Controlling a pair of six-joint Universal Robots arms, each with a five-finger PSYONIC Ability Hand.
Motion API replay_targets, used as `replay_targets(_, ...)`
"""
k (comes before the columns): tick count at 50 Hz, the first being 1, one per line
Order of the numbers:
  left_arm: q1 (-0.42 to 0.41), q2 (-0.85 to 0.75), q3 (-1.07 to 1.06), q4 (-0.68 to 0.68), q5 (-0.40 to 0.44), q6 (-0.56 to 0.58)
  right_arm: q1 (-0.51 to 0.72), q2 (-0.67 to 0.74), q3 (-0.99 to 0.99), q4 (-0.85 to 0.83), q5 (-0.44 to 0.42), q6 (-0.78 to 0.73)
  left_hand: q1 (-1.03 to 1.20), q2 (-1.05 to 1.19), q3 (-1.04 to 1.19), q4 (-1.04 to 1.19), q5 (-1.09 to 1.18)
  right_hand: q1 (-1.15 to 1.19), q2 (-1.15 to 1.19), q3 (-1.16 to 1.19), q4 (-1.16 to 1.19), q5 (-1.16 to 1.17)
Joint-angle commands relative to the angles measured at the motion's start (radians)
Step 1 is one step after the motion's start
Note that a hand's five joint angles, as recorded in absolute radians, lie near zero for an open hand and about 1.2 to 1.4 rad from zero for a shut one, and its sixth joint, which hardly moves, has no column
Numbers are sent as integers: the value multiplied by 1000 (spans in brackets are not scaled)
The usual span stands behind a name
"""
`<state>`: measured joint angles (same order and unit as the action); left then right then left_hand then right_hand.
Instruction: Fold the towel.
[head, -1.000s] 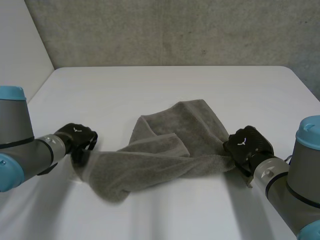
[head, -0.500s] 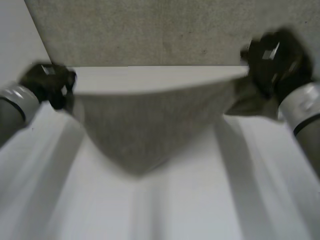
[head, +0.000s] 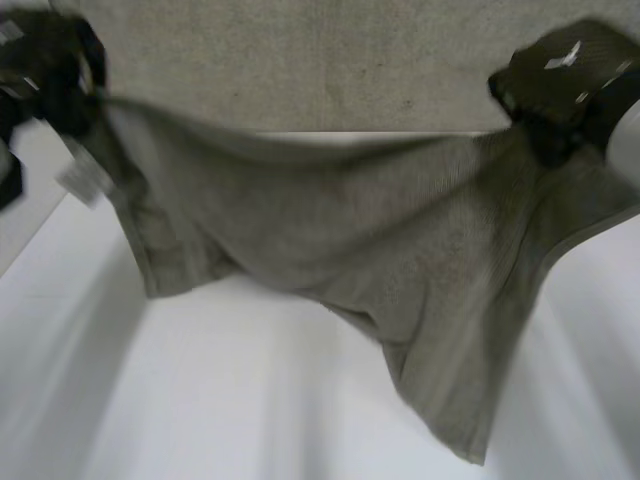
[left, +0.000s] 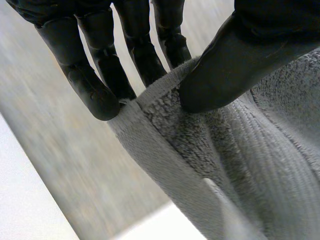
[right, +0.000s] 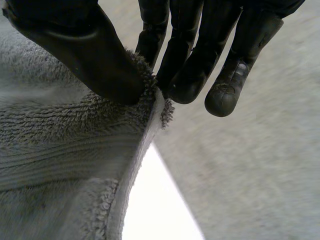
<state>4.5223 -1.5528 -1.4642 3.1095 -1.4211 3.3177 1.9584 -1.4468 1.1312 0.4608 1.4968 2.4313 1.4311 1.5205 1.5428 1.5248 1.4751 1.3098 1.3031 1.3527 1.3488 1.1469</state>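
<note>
Grey terry cloth is now in the air. The grey, ribbed terry towel (head: 400, 250), which lay crumpled on the white table (head: 230, 400) a second ago, has been lifted and stretched between the two hands. Its top edge runs across the upper part of the frame.

The black left hand (head: 55, 65) is at the upper left and the black right hand (head: 565, 85) at the upper right. In each wrist view the thumb presses the hemmed edge against the fingers in a firm pinch.

The cloth hangs unevenly, with one long tail dropping toward the lower right; whether it touches the table I cannot tell. I judge this to be a shake-out before the towel is laid flat.

The tabletop beneath looks bare, with open room toward the front and both sides. The grey concrete wall (head: 300, 60) closes off the back.
</note>
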Motion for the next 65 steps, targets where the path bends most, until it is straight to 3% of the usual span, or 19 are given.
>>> replay_targets(1,-31,-236,54,-3,-15,74,42,148,-28,-64,14,-63,-35,-124,-147,-129,-253,87,93,44,47,75)
replay_targets(5,-34,-375,219,4,-99,83,76,245,-105,-201,81,-89,-35,-124,-147,-129,-253,87,93,44,47,75)
replay_targets(11,-48,-441,420,24,-162,68,105,309,-199,-430,151,-153,-35,-124,-147,-129,-253,87,93,44,47,75)
replay_targets(13,-57,-431,484,180,-179,36,116,298,-202,-665,163,-163,-35,-124,-147,-129,-253,87,93,44,47,75)
replay_targets(14,-57,-431,484,181,-179,36,116,298,-202,-666,163,-163,-35,-124,-147,-129,-253,87,93,44,47,75)
replay_targets(16,-72,-379,476,398,-177,-27,116,248,-174,-854,166,-160,-35,-124,-147,-129,-253,87,93,44,47,75)
replay_targets(18,-74,-331,467,463,-173,-55,120,203,-153,-890,162,-158,-35,-124,-147,-129,-253,87,93,44,47,75)
replay_targets(25,-51,-305,449,425,-136,-87,152,138,-107,-821,138,-160,-35,-124,-147,-129,-253,87,93,44,47,75)
replay_targets(27,-51,-322,424,405,-130,-84,148,152,-81,-658,129,-161,-35,-124,-147,-129,-253,87,93,44,47,75)
replay_targets(34,-46,-395,164,371,-73,-64,151,230,85,-427,102,-155,-35,-124,-147,-129,-253,87,93,44,47,75)
replay_targets(38,-45,-431,39,377,-38,-15,151,237,225,-447,96,-156,-35,-124,-147,-129,-253,87,93,44,47,75)
replay_targets(43,-20,-451,-177,386,31,214,149,249,441,-523,97,-156,-35,-124,-147,-129,-253,87,93,44,47,75)
replay_targets(48,-16,-419,-267,385,82,333,148,252,531,-605,103,-153,-35,-124,-147,-129,-253,87,93,44,47,75)
replay_targets(59,24,-219,-326,382,79,333,145,200,614,-653,125,3,-35,-124,-147,-129,-253,87,93,44,47,75)
replay_targets(64,41,-184,-332,385,74,293,114,201,625,-649,123,77,-35,-124,-147,-129,-253,-224,-217,-267,-263,-235)
replay_targets(65,47,-179,-331,385,71,272,100,207,628,-649,125,84,-35,-124,-147,-129,-253,-395,-388,-438,-434,-407)
